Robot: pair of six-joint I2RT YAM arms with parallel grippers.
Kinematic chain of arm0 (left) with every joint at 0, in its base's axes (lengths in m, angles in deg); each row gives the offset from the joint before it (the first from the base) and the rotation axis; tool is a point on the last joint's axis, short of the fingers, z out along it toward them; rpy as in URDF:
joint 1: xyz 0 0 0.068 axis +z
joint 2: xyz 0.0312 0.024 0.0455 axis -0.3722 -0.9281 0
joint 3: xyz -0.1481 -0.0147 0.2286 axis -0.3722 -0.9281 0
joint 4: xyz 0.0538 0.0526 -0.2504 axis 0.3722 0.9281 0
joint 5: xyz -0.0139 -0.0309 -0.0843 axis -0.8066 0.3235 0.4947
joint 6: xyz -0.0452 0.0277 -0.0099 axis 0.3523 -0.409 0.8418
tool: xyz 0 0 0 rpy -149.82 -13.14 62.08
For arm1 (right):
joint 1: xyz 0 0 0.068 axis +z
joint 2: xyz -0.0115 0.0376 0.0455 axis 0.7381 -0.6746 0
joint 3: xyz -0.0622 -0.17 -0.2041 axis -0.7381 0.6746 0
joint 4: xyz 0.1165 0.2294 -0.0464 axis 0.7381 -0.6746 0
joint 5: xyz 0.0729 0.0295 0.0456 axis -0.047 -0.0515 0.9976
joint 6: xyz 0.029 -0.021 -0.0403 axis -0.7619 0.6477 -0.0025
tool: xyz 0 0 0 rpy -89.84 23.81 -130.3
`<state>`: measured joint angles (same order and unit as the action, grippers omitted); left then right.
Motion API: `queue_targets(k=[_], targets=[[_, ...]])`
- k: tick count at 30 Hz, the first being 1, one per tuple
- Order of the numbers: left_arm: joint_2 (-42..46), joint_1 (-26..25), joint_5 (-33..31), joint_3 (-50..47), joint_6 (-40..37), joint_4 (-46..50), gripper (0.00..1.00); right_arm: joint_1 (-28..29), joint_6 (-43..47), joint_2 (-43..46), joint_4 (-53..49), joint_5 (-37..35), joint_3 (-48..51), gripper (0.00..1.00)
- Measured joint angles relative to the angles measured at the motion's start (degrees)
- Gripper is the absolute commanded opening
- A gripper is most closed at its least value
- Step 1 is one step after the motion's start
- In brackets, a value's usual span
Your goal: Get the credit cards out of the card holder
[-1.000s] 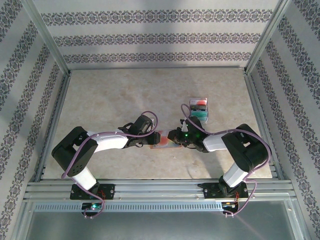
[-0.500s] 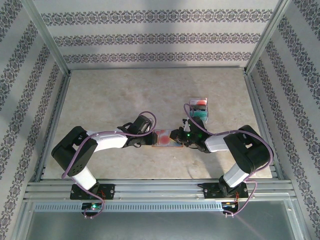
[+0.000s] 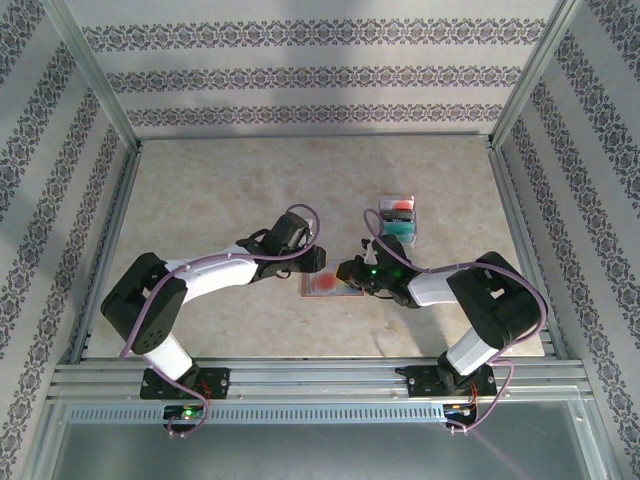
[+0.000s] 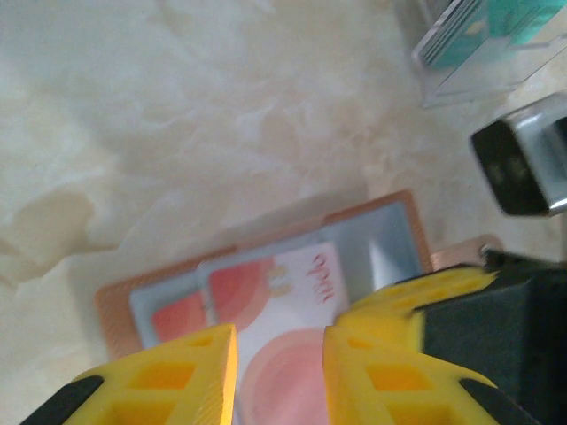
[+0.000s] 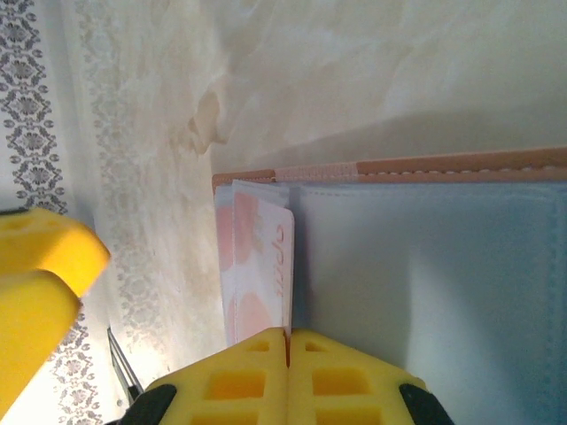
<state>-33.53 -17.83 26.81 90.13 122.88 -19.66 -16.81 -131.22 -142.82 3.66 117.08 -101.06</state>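
Note:
The card holder [image 3: 335, 287] lies open on the table between my two grippers, pink rim up, grey pockets showing [image 4: 381, 239]. A white credit card [image 4: 283, 292] with red and pink circles lies on its left half. Beside that card, a red one [image 4: 177, 314] sits in a pocket. My left gripper [image 4: 280, 341] hovers over the white card with its jaws partly apart, and the card runs under both fingers. My right gripper [image 5: 288, 335] is shut, its tips down on the holder [image 5: 425, 283] right at that card's edge [image 5: 257, 257]. It pinches the card's edge.
A clear plastic box [image 3: 398, 217] with teal and red cards stands just beyond the right gripper and also shows in the left wrist view [image 4: 478, 44]. Metal frame rails [image 3: 110, 260] and patterned walls bound the marble tabletop on three sides.
My left gripper has swung up and away from me, from beside the holder's left end to above its far left corner. My right gripper has closed the last bit and stayed put.

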Motion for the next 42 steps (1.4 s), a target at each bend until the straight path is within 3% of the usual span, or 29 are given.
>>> queue_targets(k=[6,12,23,33,42], targets=[[-3.0,0.0,1.7,0.0,0.0,-0.1,0.31,0.6,-0.6,-0.9,0.6,-0.4,0.0,0.03],[-6.2,0.0,3.2,0.0,-0.3,0.0,0.28,0.6,-0.8,-1.0,0.9,-0.4,0.0,0.11],[-6.9,0.0,3.5,-0.1,-1.9,-0.1,0.27,0.1,-2.5,-1.0,2.1,-0.4,0.8,0.13],[-6.9,0.0,3.3,-0.1,-3.7,0.1,0.27,-1.7,-4.6,-0.9,6.1,1.3,2.6,0.01],[-6.9,0.0,2.6,-0.1,-4.3,0.3,0.25,-3.0,-4.9,0.4,7.3,1.9,4.1,0.02]])
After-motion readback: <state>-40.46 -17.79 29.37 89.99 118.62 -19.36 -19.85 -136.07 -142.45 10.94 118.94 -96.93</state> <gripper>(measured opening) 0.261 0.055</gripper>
